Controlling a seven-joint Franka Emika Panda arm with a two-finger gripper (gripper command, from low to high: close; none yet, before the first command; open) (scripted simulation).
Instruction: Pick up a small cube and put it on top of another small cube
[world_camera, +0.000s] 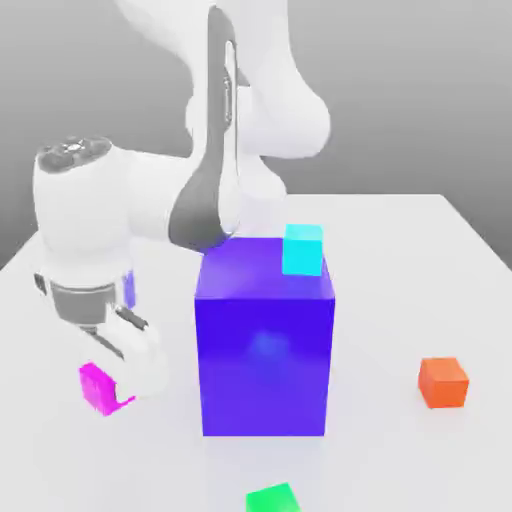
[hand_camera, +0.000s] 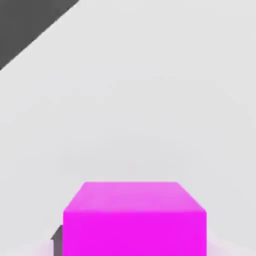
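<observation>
Exterior view shows the white robot hand (world_camera: 128, 385) low on the white worktop (world_camera: 420, 290), right at the small bright pink cube (world_camera: 97, 385), ready to grab. I cannot tell how wide it is.

Small magenta-pink cube (world_camera: 98, 387) (hand_camera: 134, 220) (plain-faced) sits flat on the white table.

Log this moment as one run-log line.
phase: reaching | gripper: low beside magenta cube | magenta cube: on table | stacking: not done
</observation>
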